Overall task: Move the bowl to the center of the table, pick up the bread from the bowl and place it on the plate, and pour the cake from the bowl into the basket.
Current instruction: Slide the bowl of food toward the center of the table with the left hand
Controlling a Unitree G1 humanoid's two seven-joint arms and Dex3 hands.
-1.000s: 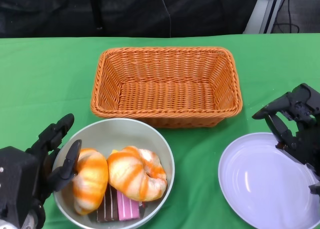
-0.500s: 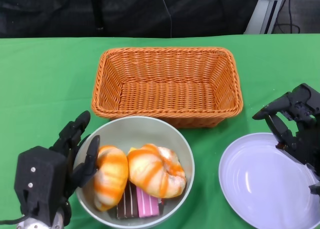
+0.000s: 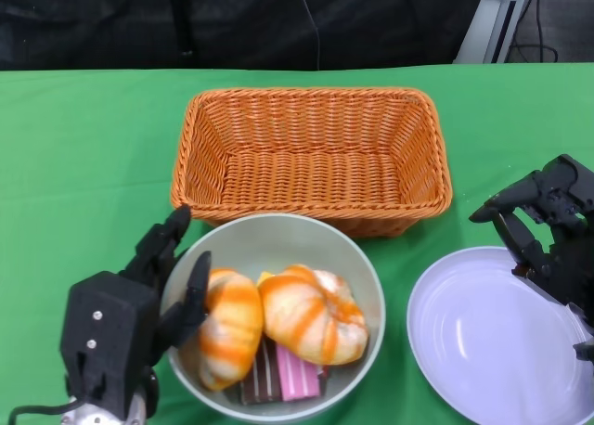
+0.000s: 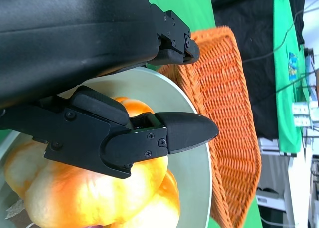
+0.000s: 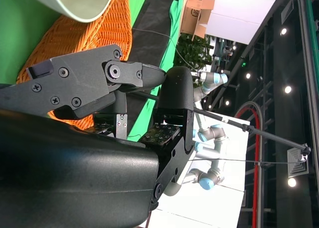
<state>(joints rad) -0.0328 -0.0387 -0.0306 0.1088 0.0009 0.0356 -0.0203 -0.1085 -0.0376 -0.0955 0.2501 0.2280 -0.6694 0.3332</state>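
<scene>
The left hand (image 3: 139, 314) straddles the bowl's rim, near the surface's front edge, just before the basket (image 3: 311, 156). The right hand (image 3: 548, 230) hovers empty, fingers nearly closed, over the plate (image 3: 483, 341).

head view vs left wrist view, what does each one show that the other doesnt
Only the head view shows the white plate, the right hand hanging nearly closed above it, the pink and brown cake slices under the bread, and the basket's whole empty interior. Only the left wrist view shows, close up, a finger lying inside the bowl against the nearer bread while another runs outside the rim, so the hand straddles the bowl's wall. Both show the left hand, the bowl, the orange-striped bread, the wicker basket and the green cloth.
</scene>
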